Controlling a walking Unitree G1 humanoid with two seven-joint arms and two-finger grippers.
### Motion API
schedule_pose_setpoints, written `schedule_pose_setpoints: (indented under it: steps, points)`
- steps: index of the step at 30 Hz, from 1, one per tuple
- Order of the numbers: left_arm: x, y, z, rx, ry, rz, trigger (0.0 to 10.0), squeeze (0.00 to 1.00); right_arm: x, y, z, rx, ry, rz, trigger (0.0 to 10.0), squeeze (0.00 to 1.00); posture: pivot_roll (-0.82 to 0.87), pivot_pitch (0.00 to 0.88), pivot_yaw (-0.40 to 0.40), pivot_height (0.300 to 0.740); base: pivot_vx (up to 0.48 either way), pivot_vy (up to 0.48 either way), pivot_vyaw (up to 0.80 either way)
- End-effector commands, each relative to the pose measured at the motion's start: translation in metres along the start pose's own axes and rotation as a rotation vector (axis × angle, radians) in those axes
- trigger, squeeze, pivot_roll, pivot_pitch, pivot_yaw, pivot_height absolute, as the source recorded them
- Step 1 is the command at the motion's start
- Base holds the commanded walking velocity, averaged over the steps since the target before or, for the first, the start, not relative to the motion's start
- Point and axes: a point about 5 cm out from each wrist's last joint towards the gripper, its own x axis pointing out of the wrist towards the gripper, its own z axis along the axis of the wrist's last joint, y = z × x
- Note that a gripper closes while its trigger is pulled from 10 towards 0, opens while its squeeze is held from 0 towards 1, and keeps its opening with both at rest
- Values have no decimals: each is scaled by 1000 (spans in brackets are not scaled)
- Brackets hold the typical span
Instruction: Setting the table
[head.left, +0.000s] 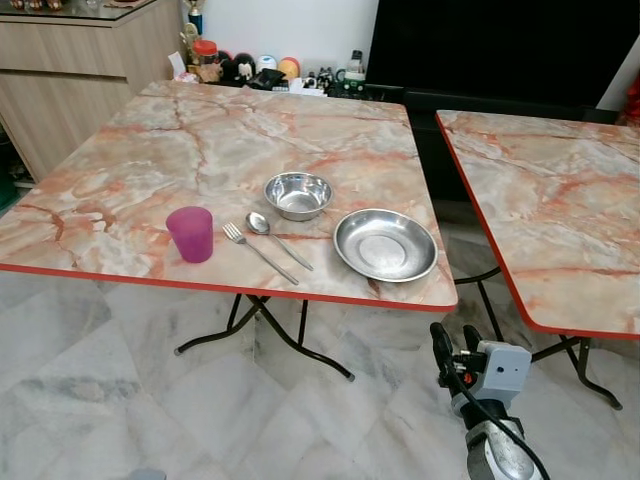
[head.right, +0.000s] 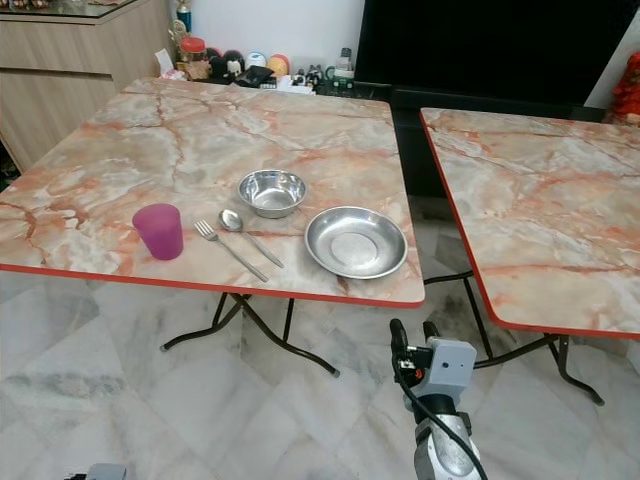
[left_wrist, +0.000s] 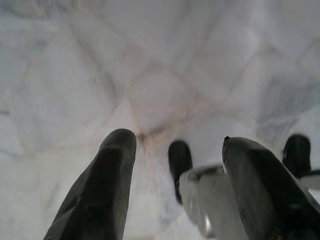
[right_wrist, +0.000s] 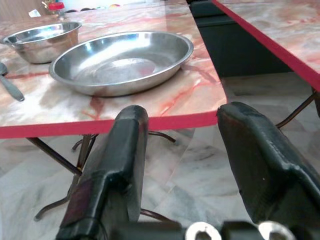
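The marble counter (head.left: 150, 150) holds a big steel plate (head.left: 385, 244), a small steel bowl (head.left: 297, 194), a purple cup (head.left: 190, 233), a fork (head.left: 258, 252) and a spoon (head.left: 274, 235) near its front edge. The right pincer (head.left: 456, 342) is low, just below that edge, pointing forward with fingers spread and empty. The left pincer (left_wrist: 177, 142) points down at the floor (left_wrist: 150, 60), spread too.

We see a second marble-patterned table (head.left: 560, 200) standing empty to the right, a wooden cabinet (head.left: 70, 70) at far left, small toys and jars (head.left: 250, 68) lined against the wall, and pale marble floor tiles (head.left: 120, 390) below.
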Motion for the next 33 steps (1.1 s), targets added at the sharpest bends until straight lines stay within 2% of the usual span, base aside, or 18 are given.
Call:
schedule_pose_setpoints:
  steps: [1,9,21,33]
  points:
    - [0,-2,-1,-20,-3,-11,10000,0,3,-2,8,1,-22,-11,10000,0,78,106,-79,740,0,0,0]
    - [1,-5,3,-25,-17,-19,10000,0,6,0,16,10,-49,-16,10000,0,73,113,-76,740,0,0,0]
    - [2,-7,3,-31,-13,-26,10000,0,12,7,22,14,-73,4,10000,0,80,112,-76,740,372,0,0]
    - [2,-7,3,-38,-15,-19,10000,0,15,8,29,16,-101,4,10000,0,78,112,-76,740,403,0,0]
